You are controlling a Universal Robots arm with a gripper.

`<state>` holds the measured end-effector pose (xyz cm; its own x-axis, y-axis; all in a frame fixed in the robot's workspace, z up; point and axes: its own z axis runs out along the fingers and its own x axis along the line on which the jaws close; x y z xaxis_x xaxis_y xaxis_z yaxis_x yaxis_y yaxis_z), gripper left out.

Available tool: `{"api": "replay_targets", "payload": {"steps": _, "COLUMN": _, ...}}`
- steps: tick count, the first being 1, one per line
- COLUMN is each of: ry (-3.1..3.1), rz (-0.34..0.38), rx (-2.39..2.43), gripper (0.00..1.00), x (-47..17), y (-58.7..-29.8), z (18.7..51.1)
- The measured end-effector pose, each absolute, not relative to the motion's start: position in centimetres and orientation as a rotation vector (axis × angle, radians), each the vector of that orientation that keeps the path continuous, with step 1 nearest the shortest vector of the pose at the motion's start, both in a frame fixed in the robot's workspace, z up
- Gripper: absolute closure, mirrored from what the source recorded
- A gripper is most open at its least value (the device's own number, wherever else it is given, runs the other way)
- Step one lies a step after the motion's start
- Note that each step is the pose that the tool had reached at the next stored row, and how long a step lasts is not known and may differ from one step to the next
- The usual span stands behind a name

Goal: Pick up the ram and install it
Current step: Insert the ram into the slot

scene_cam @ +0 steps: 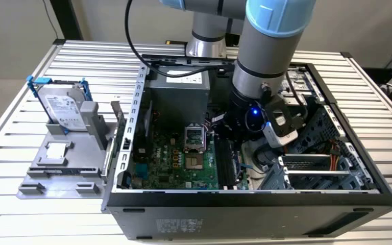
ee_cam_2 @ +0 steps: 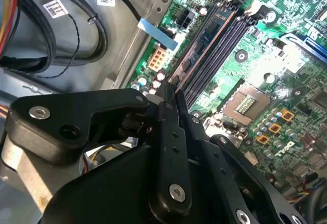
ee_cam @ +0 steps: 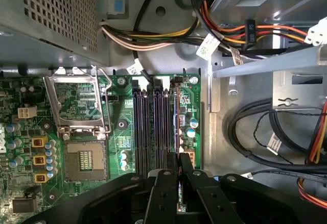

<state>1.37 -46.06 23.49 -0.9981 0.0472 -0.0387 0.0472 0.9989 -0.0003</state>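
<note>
So the robot arm (scene_cam: 267, 56) reaches down into the open computer case (scene_cam: 250, 199), which lies on its side on a slatted metal table (scene_cam: 19, 66).

Inside the case: a green motherboard (scene_cam: 175, 163) on the floor, w/ an open silver CPU socket (ee_cam: 82, 101) and a row of long black memory slots (ee_cam: 148, 127). At the case's far end sits a grey power supply box (scene_cam: 179, 97). Bundles of red, yellow & black wires (ee_cam: 230, 30) run by the metal drive cage (scene_cam: 318, 168) on the exterior view's right.

The gripper (ee_cam: 179, 170) is narrow, its black fingers (ee_cam: 162, 193) pinched on the ram (ee_cam: 177, 127). The ram is held on its thin edge at the slots, seen in both wrist views; can't tell if it's in one or pushed all the way in. In the second wrist view the stick (ee_cam_2: 204, 48) runs along the slots away from the fingers.

Outside the case, on the exterior view's left, a grey holder tray (scene_cam: 59, 168) keeps a hard drive (scene_cam: 63, 109) in a blue bracket standing upright.
</note>
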Motion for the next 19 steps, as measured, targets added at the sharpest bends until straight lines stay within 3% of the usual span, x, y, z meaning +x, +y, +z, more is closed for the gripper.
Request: {"api": "replay_targets", "payload": {"steps": 19, "ry": 3.102, "rz": -0.001, "rx": 0.074, "gripper": 1.0, "x": 1.1, "y": -46.5, "z": 22.1}}
